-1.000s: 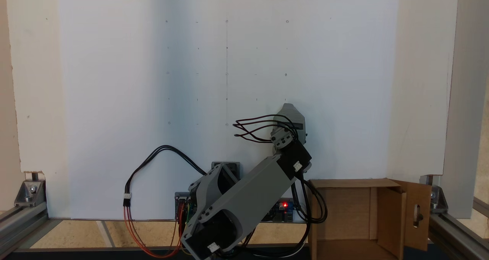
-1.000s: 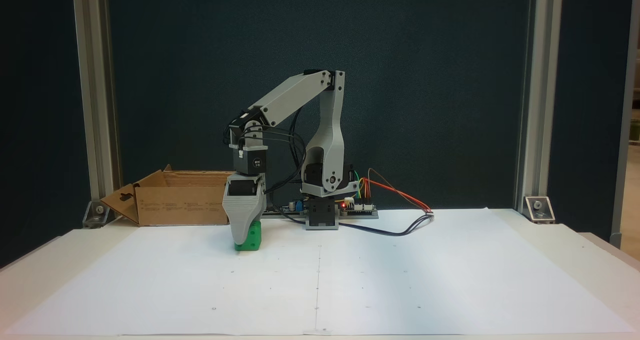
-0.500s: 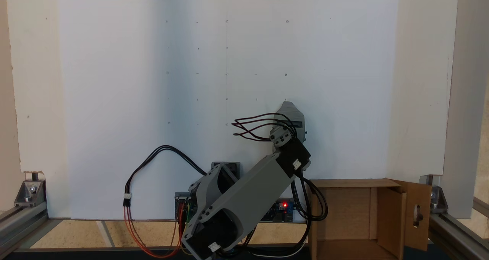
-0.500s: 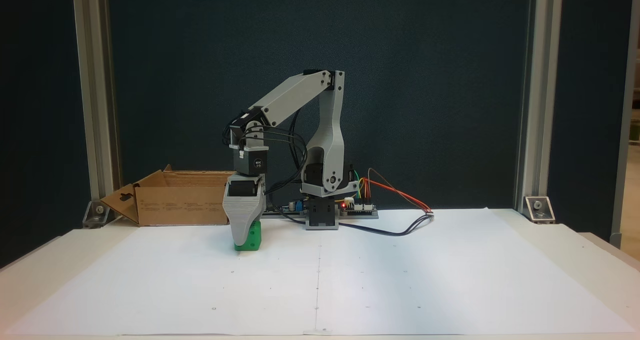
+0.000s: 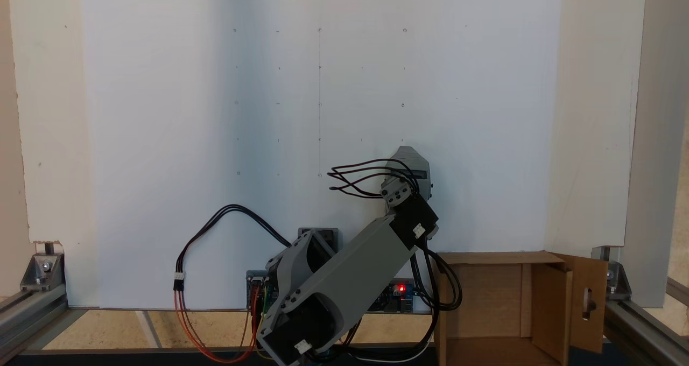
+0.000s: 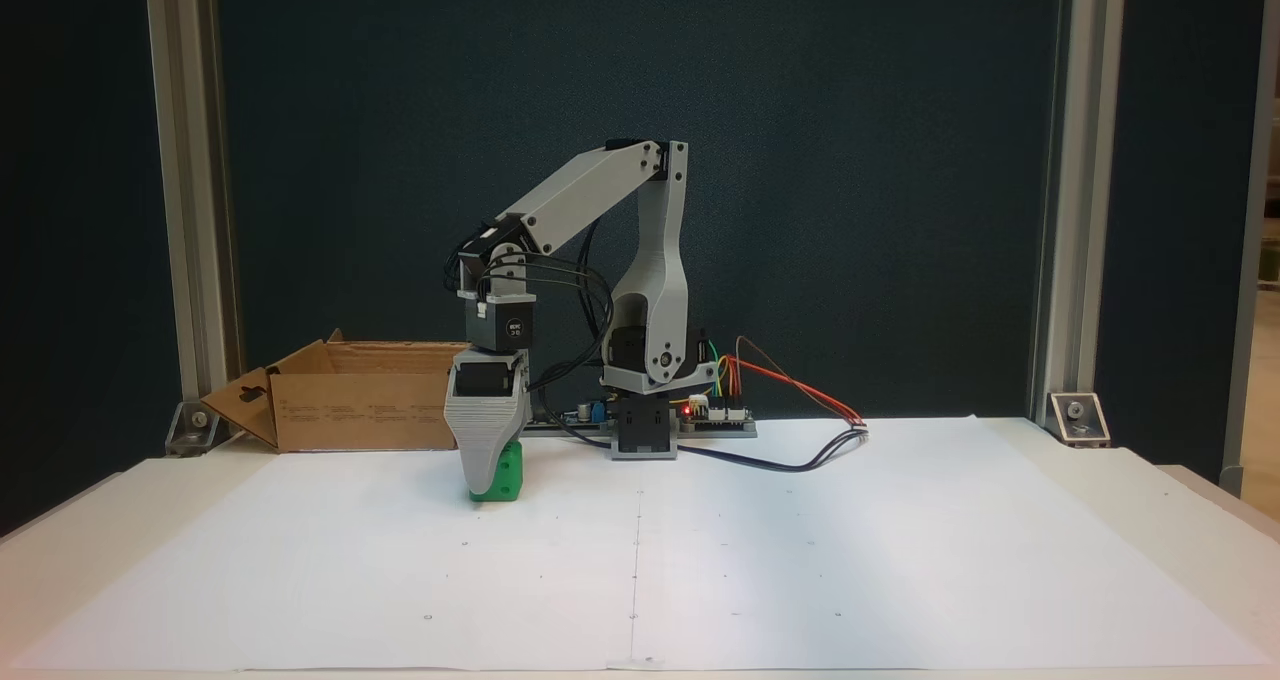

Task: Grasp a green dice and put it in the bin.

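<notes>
Item: green dice (image 6: 503,478). Location: on the white paper sheet (image 6: 700,550) covering the bench (image 6: 1180,505), resting flat, in front of and a little to the right of the bin as the front-facing fixed view shows it. Its left part is hidden behind the grey jaw; two faces with recessed pips are visible.

Item: end effector (image 6: 487,482). Pointed straight down over the dice, with the tip at paper level. One broad grey jaw faces the camera and covers the other, so whether the jaws are pressing the dice or merely straddling it cannot be told. The vertical posture suits a top-down pinch on a small cube. In the fixed view from above, the end effector (image 5: 413,168) shows as a grey wedge that hides the dice beneath it.

Item: bin (image 6: 345,396). Brown cardboard box, open-topped, with its slotted flap folded outward at the left. It stands at the bench's rear edge near the arm base, probably so the carry is short. From above, the bin (image 5: 487,290) appears empty.

Item: cables (image 6: 790,430). Run from the controller board across the paper, well apart from the dice.

Change record: against the frames half a second and one second back, the dice sits in the same spot and has not lifted. The wrist has shifted only slightly. Judgement: grasp stage, lift not begun.
</notes>
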Controlling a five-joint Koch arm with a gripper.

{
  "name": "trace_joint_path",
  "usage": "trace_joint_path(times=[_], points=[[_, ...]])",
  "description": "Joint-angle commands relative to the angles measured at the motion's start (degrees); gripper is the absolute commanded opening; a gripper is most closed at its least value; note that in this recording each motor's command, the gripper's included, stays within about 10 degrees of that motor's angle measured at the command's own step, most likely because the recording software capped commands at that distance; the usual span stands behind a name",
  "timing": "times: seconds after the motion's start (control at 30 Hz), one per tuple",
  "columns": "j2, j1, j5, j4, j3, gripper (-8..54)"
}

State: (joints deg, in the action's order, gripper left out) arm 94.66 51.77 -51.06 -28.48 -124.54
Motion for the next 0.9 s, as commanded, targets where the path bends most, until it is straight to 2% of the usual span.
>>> trace_joint_path(times=[0.0,0.07,0.3,0.57,0.87], points=[[0.09,-0.09,3.69,0.53,0.88,36.4],[0.00,-0.09,3.69,0.79,0.88,34.0],[0.00,0.00,3.87,1.49,0.70,11.8],[1.93,-1.23,13.71,0.35,3.87,11.6],[5.10,-5.36,29.18,-30.04,35.93,11.6]])
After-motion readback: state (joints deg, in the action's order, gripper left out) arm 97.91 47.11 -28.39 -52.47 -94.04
